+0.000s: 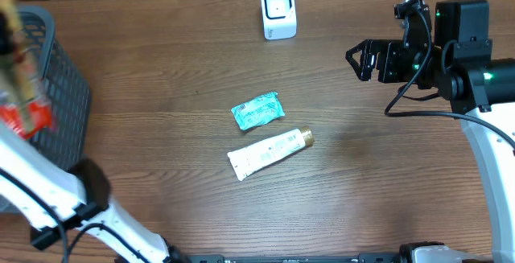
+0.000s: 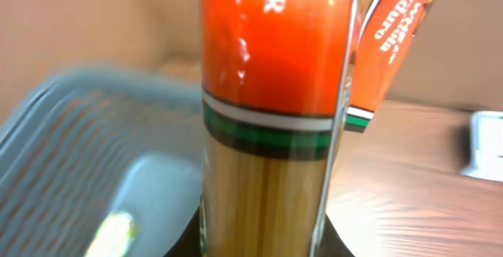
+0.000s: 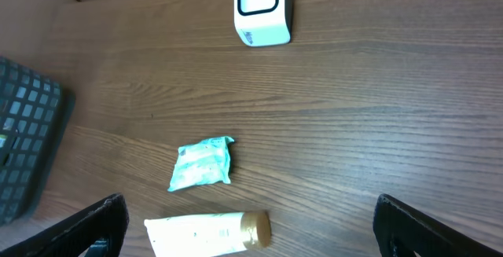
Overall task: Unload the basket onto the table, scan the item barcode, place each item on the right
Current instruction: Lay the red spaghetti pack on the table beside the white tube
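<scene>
Red spaghetti packet clamped in left pincer; right pincer wide open, empty. The long packet may tilt and slip.

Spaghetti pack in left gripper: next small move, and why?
Probably swing the spaghetti pack toward the white scanner. It hangs gripped over the basket, well away from the scanner, and no barcode shows in any view.
</scene>
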Robot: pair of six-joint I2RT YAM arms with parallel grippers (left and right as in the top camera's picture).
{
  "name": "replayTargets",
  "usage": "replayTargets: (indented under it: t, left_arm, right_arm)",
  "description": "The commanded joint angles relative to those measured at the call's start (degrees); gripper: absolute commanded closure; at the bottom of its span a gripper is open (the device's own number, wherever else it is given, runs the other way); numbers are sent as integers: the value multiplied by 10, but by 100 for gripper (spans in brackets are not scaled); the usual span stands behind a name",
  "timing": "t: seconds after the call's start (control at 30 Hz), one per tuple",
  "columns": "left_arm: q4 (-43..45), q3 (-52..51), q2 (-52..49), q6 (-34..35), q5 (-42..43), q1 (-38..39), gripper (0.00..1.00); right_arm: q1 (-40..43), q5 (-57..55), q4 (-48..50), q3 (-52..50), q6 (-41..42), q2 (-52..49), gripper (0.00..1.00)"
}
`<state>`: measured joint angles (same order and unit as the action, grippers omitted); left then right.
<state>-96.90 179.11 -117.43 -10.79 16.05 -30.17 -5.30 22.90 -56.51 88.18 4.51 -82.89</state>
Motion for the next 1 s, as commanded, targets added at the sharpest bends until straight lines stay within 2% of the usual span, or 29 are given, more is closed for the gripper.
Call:
replayTargets:
  t: [0.0,0.1,0.23,0.53,0.73,0.87,0.97]
  left_arm:
    - [1,-2,-1,-9,27,89,96]
    - [1,-35,-3,-10,-20,163,96]
    - [1,-113,-3,-16,-25,242,96]
    - [16,-406,-4,-122,-24,398,96]
    - [104,-581,-4,-195,37,482,96]
    - [184,-678,-4,-214,17,524,96]
    - [220,-726,-4,-215,0,537,92]
  right_arm:
    - [-2,-3,2,11,0,-2,0]
    - [-2,-3,-1,11,0,-2,0]
    - [-2,-3,-2,11,0,-2,0]
    - [-2,-22,-2,11,0,-2,0]
    - [-2,-25,-2,11,0,-3,0]
    - [-2,-24,-6,11,0,-9,0]
    - [-2,-24,-10,11,0,-15,0]
